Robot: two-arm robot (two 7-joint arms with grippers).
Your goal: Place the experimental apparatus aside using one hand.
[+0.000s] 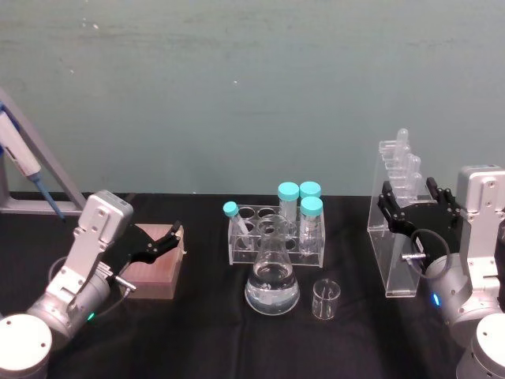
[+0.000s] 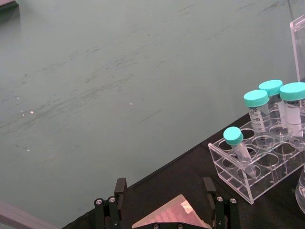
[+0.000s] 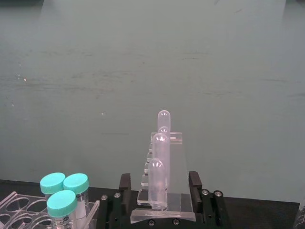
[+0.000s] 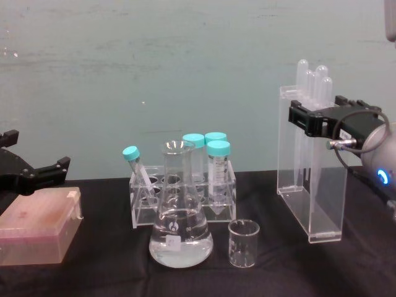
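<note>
Table [image 1: 205, 332]: black, teal wall [image 1: 237, 95] behind.
Right gripper [image 1: 409, 196]: fingers wide, straddling tube stand [image 1: 394, 260].
Left gripper [image 2: 164, 188]: spread, empty, far left of stand.

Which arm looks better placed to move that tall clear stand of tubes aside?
The right. Its claw straddles the acrylic stand, a finger on either side. The left claw hovers over a pink box, well away from it.

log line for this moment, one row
right tool at acrylic stand, stand on table | left tool open above pink box | conical flask, beaker untouched
</note>
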